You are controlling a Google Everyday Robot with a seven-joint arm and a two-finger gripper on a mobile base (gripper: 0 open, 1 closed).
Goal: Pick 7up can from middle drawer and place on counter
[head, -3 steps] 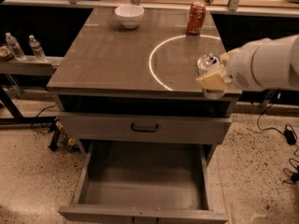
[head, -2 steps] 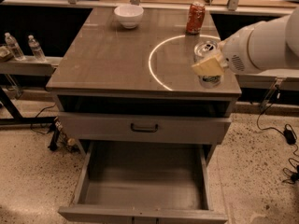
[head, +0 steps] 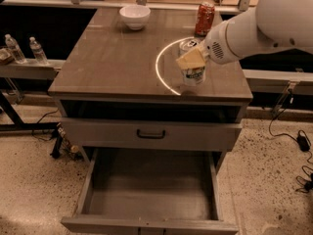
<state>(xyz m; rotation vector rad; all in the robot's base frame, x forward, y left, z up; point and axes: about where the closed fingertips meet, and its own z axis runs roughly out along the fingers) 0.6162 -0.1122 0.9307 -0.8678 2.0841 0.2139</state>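
With the end effector [head: 191,58] clamped on the 7up can [head: 194,75] over the table [head: 112,62], it should lower gently, upright, before releasing.

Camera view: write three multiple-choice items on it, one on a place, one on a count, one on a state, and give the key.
1. Where is the 7up can?
A) on the floor
B) in a bowl
C) at the counter, inside the white arc, gripped by the hand

2. How many drinks cans are in view?
A) two
B) one
C) four

3. The middle drawer is:
A) shut
B) pulled open, nothing in it
C) open, holding a bottle

Key:
1 C, the hand is shut on the can at the counter's right side.
2 A, the 7up can plus the red can at the back.
3 B, its bare floor shows.
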